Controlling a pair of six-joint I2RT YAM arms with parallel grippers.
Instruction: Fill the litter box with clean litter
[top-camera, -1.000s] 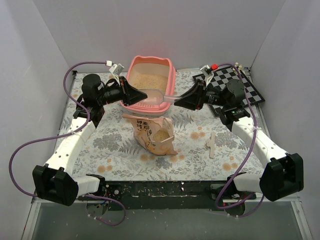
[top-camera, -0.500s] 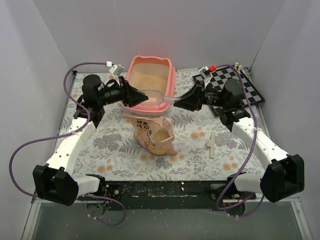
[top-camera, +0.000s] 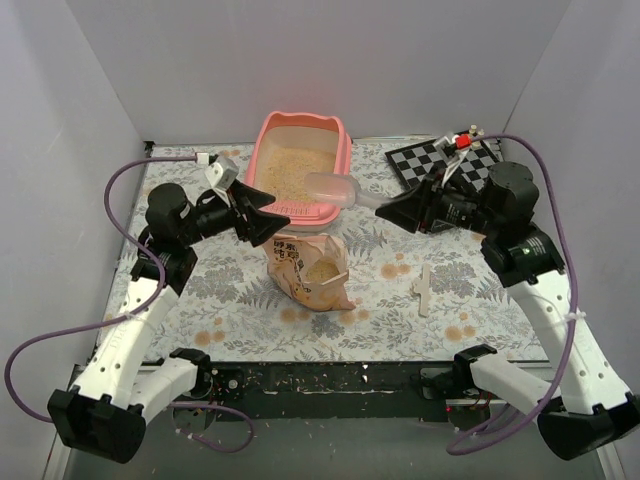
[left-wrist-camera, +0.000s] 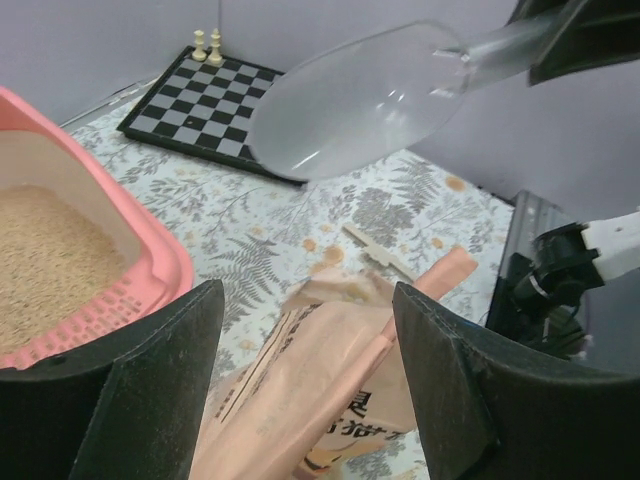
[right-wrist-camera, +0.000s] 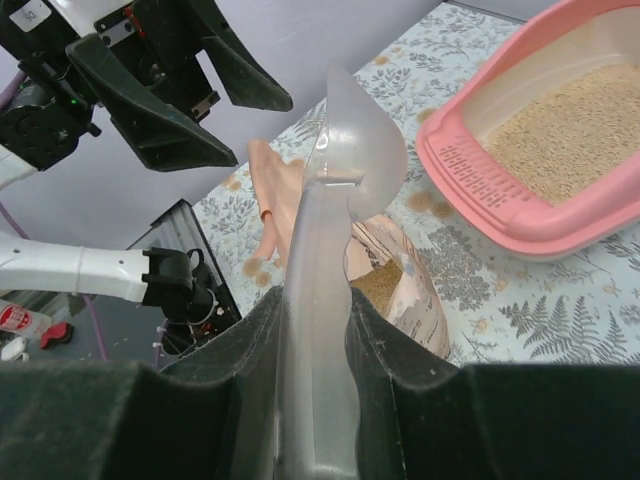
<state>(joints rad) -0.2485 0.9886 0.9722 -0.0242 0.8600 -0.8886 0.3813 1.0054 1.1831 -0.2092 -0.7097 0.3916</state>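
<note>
Table (top-camera: 220, 290): litter box (top-camera: 346, 150) at 12 o'clock, its floor covered by a layer of litter (top-camera: 295, 165). Looks partly filled, more scoops probably needed. Bag (top-camera: 305, 270) at centre, open, litter showing inside. Scoop (top-camera: 330, 187) looks empty, over the box's 5 o'clock corner, with the right pincer (top-camera: 385, 210) clamped on its handle. Left pincer (top-camera: 278, 226) apart, holding nothing, at the box's 7 o'clock. Can't judge layer depth or what's left in the bag.

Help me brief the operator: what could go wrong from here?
The bag stands open and unheld, the left gripper open near it; a dip of the scoop could tip it. The right gripper grips only the scoop's handle end, so a full load might swivel and spill short of the litter box.
</note>
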